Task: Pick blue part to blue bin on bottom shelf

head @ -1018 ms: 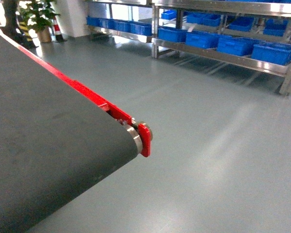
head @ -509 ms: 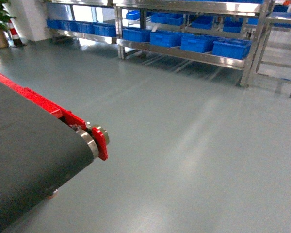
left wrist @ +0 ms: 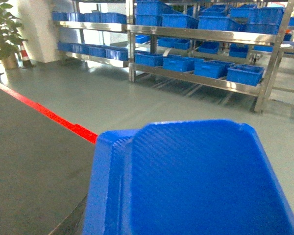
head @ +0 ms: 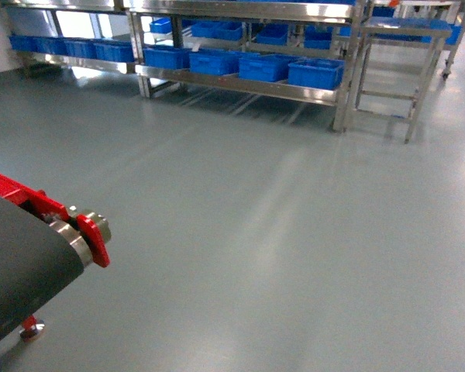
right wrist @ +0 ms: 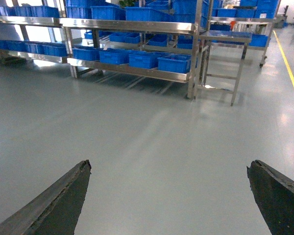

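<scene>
Across the grey floor [head: 279, 232], at the far side of the head view, stands the steel rack [head: 240, 12], and its bottom shelf [head: 240, 84] carries a row of blue bins [head: 316, 74] behind a shiny front rail. Just right of the rack is a small steel table [head: 407, 35]. At lower left in that view sits the end of a conveyor [head: 23, 263] with a dark belt, a red side rail and a metal roller at its tip; a small foot shows beneath it.

Close to the left wrist camera, the blue part [left wrist: 186, 181] fills the lower frame: a flat, finely ribbed plastic piece with chamfered corners, sitting over the edge of the conveyor belt, well apart from the rack behind it. The left gripper's fingers grip the part. A potted plant [left wrist: 5, 34] stands at far left by the wall.

From the right wrist camera, the right gripper [right wrist: 171, 196] has its two dark fingers [right wrist: 59, 200] spread wide with nothing between them, only floor showing in the gap. A yellow line [right wrist: 290, 63] runs along the floor at right
</scene>
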Controlling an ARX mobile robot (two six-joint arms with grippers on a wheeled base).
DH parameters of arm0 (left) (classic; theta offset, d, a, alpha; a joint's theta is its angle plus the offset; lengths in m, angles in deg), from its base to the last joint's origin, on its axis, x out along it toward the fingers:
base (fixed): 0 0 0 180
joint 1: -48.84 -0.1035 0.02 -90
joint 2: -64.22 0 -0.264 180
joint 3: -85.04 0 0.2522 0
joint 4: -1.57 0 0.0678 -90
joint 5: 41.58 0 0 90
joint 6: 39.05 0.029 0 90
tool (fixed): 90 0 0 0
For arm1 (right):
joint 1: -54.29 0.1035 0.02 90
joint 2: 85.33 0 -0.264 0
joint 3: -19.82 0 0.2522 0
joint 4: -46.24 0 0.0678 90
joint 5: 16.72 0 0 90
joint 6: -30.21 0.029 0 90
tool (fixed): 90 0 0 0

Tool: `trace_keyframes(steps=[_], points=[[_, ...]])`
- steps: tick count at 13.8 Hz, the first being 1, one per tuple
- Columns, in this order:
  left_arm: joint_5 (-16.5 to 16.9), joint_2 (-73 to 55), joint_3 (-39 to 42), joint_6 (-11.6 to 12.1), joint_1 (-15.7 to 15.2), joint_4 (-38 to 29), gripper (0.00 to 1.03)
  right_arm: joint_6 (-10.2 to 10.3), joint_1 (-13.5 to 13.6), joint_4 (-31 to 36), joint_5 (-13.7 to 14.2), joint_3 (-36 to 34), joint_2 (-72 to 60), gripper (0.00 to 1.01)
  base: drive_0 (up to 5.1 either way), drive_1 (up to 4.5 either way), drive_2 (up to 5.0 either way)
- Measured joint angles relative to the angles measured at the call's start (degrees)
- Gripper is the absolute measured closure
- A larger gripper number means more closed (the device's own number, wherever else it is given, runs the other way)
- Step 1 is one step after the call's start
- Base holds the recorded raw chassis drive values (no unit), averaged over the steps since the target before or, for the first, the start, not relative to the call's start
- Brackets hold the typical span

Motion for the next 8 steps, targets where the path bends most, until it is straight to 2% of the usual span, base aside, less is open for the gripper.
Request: trace_keyframes(steps=[8], points=[[0.0, -0.1, 0.0, 0.0, 0.0, 0.0, 0.59, 0.0, 0.0, 0.0, 0.0, 0.0, 0.0, 0.03, -1.6, -1.58, -1.6]])
